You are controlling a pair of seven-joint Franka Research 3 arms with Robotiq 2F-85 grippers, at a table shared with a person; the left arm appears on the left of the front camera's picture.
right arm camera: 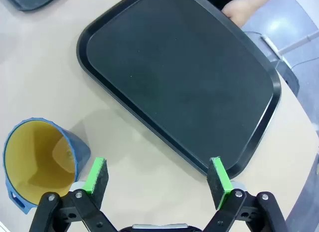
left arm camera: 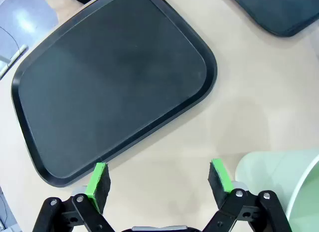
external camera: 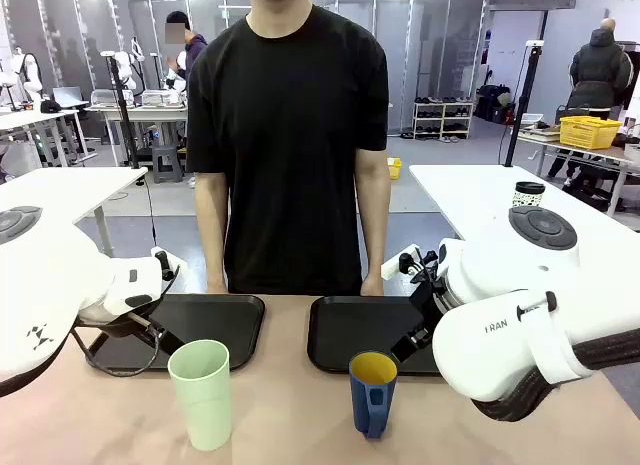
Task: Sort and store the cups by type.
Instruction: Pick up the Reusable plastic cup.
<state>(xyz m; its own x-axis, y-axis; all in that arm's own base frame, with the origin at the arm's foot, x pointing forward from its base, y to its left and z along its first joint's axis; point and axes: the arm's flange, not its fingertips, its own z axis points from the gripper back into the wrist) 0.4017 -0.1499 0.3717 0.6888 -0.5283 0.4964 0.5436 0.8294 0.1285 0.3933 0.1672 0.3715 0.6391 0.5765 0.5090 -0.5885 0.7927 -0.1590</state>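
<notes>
Near edge of worktop [external camera: 290,430]: pale green tumbler [external camera: 203,392] upright, left of centre. Dark blue mug [external camera: 373,390] upright to its right, well apart, yellow inside, handle turned toward the camera. Both stand on the worktop, in front of the trays.

Left fingers [left arm camera: 99,184] spread wide, gripping nothing, over the worktop at the near rim of the left black tray [left arm camera: 114,87]; the tumbler's rim is just beside one finger.

Right fingers [right arm camera: 219,179] also spread wide, gripping nothing, over the near rim of the right black tray [right arm camera: 179,77]; the mug sits just off to one side.

Far edge: person [external camera: 290,135] in a black T-shirt, standing, hands down at the worktop edge behind the trays.
</notes>
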